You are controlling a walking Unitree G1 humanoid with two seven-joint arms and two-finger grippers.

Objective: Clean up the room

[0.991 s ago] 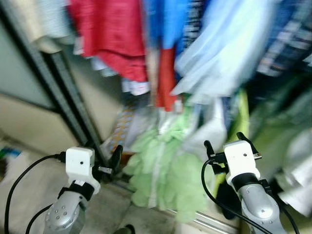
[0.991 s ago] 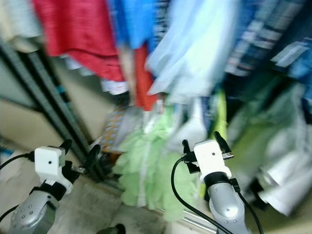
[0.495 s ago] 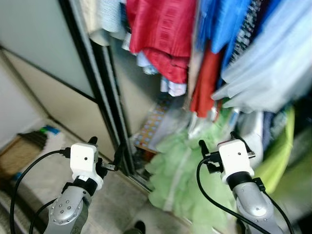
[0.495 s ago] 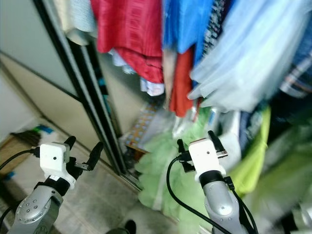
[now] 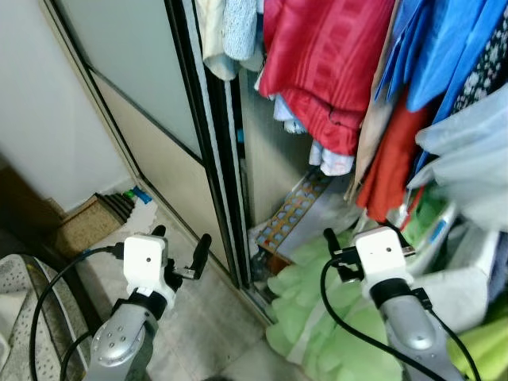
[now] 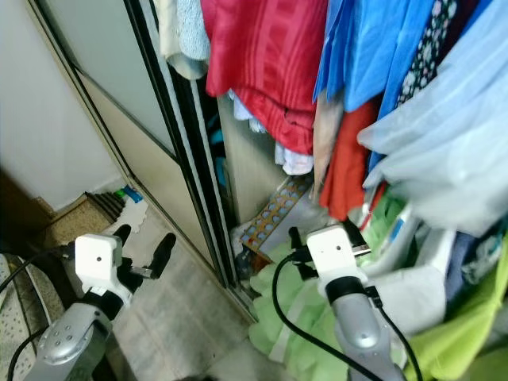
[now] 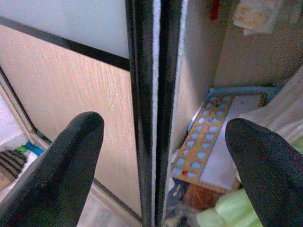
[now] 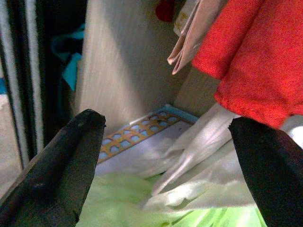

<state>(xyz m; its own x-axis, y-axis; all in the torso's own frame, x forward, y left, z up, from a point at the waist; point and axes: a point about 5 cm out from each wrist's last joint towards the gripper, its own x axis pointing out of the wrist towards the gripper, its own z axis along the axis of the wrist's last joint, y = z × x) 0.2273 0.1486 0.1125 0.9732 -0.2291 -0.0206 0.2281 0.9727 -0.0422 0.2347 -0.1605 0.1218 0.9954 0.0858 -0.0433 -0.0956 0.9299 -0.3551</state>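
Closet floor's a mess, green clothes point(image 5: 317, 317) spilling out, left tool point(image 5: 181, 255) and right tool point(image 5: 361, 242) both spread wide, holding nothing.

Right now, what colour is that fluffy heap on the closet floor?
Pale green; the heap shows best in the left eye view, spilling out under the hanging clothes.

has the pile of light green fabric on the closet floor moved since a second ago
No. The light green fabric pile sits lower and further right, but so does the black closet door frame, so the camera turned.
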